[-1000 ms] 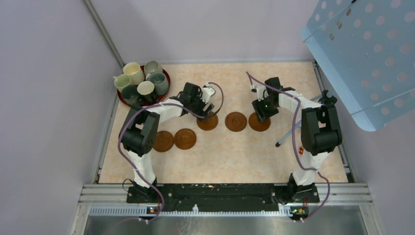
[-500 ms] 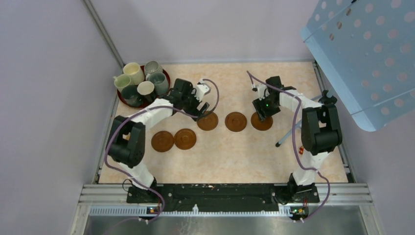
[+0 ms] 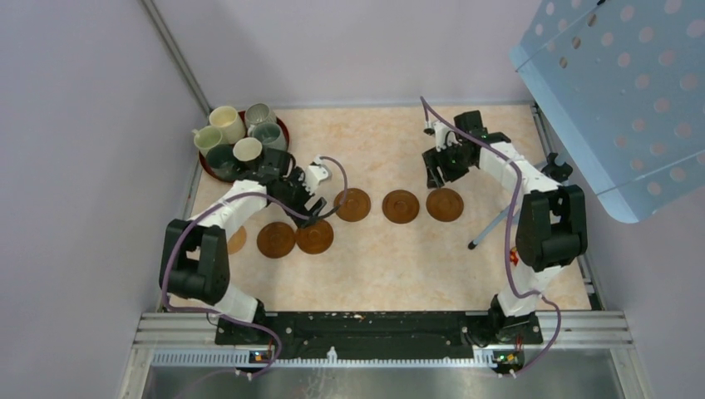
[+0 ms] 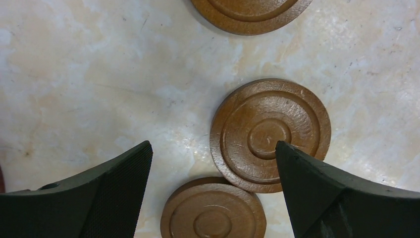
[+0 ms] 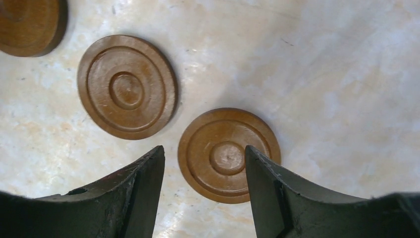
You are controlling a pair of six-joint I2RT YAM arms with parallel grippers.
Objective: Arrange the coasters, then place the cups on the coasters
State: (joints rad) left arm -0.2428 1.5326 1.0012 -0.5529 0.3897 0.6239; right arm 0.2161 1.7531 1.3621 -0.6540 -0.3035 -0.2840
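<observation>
Three brown coasters lie in a row at mid-table: left, middle, right. Two more coasters touch each other nearer the left arm, and a lighter tan coaster peeks out beside that arm. My left gripper hovers open over the touching pair, holding nothing. My right gripper is open above the right coaster, apart from it. Several cups stand crowded at the far left.
The cups stand on a dark red round tray in the far left corner. A thin grey rod lies slanting by the right arm. A blue perforated panel overhangs the far right. Walls close in the left and far sides.
My left gripper left the row's left coaster, opened wide and swung near-left over the touching pair. My right gripper opened wider and drew back off the right coaster.
</observation>
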